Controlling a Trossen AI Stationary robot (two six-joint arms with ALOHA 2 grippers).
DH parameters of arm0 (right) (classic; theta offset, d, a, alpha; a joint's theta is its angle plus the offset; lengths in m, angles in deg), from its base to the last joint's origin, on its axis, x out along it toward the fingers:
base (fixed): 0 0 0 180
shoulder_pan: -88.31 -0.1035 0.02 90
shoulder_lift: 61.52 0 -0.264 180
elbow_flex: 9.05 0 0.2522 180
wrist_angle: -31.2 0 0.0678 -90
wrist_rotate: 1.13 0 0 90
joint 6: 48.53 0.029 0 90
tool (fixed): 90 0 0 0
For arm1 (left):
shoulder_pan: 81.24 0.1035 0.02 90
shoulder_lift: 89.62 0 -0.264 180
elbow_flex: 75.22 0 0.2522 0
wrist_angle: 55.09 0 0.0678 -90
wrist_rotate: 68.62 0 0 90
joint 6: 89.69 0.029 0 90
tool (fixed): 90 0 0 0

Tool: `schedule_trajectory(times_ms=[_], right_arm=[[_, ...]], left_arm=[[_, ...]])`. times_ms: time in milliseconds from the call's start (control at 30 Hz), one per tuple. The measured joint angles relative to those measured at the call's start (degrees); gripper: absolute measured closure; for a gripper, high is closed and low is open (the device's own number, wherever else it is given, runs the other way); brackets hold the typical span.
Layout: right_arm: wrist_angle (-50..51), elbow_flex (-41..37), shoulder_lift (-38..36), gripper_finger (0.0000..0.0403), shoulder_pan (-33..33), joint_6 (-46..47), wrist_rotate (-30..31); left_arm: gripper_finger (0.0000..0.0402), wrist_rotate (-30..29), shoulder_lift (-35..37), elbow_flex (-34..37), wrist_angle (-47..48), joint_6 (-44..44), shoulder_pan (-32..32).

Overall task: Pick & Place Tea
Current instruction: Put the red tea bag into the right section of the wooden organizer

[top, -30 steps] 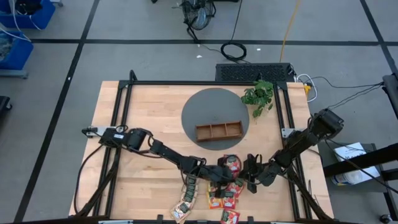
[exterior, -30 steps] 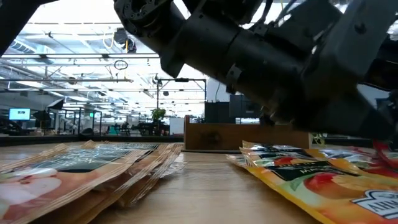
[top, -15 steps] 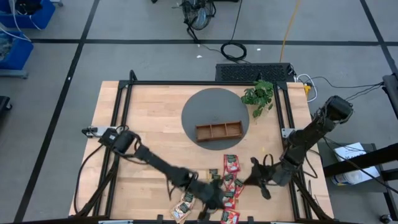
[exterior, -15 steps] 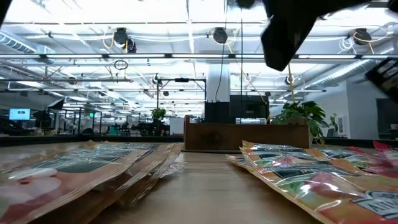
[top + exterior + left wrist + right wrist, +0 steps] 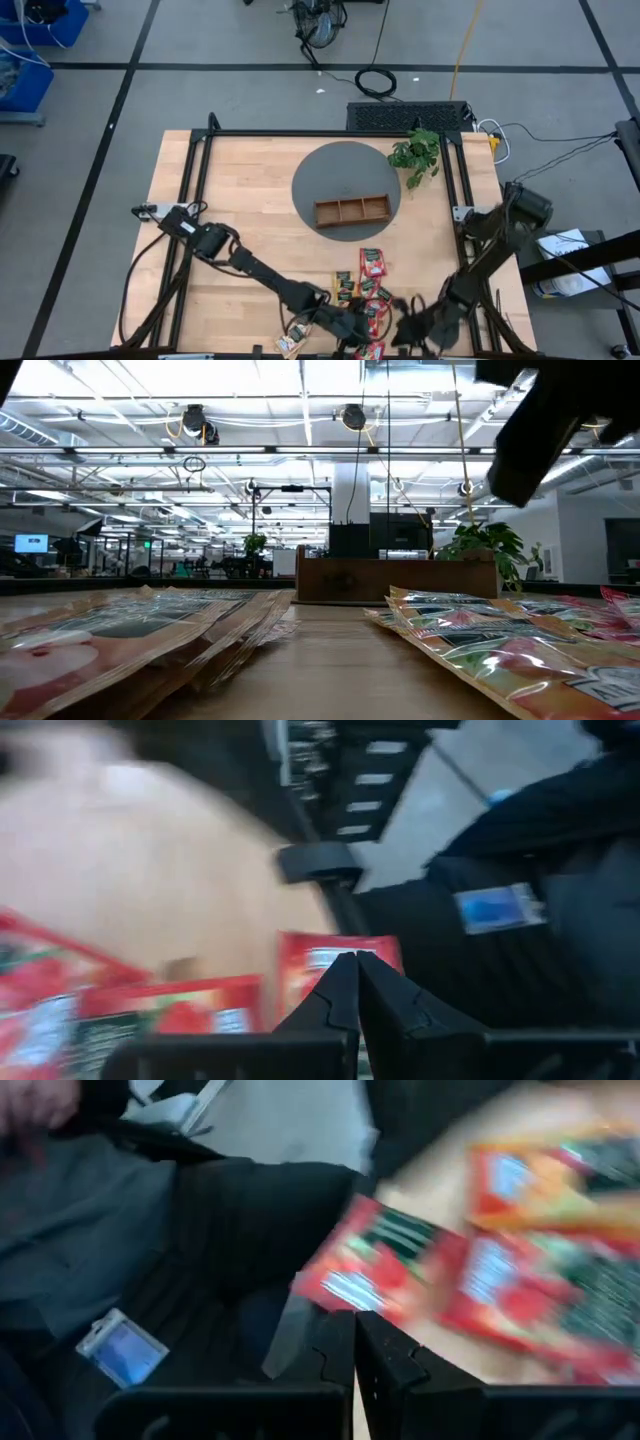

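Wooden tray (image 5: 352,211) is sitting on the grey round mat (image 5: 325,170) at mid-table, and from above all three of its compartments are showing bare wood, so no tea is lying in it yet. The tea (image 5: 372,262) is lying loose on the tabletop on the near side of the tray, well apart from it: red packets clustered closest to the near edge, with orange-yellow and beige-green ones (image 5: 297,332) fanned out just beside them toward the left arm's side. In the low view the packets (image 5: 470,645) are resting flat in two overlapping heaps, with the tray (image 5: 395,578) standing behind them. Left gripper (image 5: 368,327) is hovering over the red cluster, far from the tray; in its wrist view its fingers (image 5: 385,1003) are pressed together with nothing between them, a red packet (image 5: 338,963) lying beyond the tips. Right gripper (image 5: 408,327) is hanging just beside the same cluster at the near edge, its fingers (image 5: 383,1353) also closed and empty above red packets (image 5: 372,1270). A person's dark clothing and a blue badge (image 5: 122,1346) are showing beyond the table edge. Judgement: the task is standing at its start, with no packet gripped or placed; every pick and carry to the tray is remaining.
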Motion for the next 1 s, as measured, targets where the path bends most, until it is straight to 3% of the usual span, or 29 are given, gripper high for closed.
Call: schedule_trajectory(times_ms=[167, 400, 600, 833, 1000], right_arm=[[0.7, 8.5, 8.5, 0.0403, -0.2, -4.2, -0.4], [0.8, 10.0, 12.1, 0.0403, 2.8, -4.3, -3.0], [0.8, 6.0, 12.2, 0.0403, 5.1, -0.9, -3.0], [-1.0, 0.8, 11.8, 0.0403, 5.7, 4.4, -1.2], [-0.2, -3.7, 11.9, 0.0403, 5.8, 9.4, 0.4]], left_arm=[[0.039, -0.1, 1.1, -0.1, 2.1, 2.0, 1.4], [0.0392, -0.6, 1.7, -0.2, 9.8, 2.0, 2.2], [0.0381, -0.8, 1.7, -0.2, 12.4, 2.2, 2.9], [0.0397, -0.7, 2.6, -0.1, 13.2, 1.1, 4.4], [0.0381, -0.5, 3.0, -0.1, 12.6, 0.8, 4.4]])
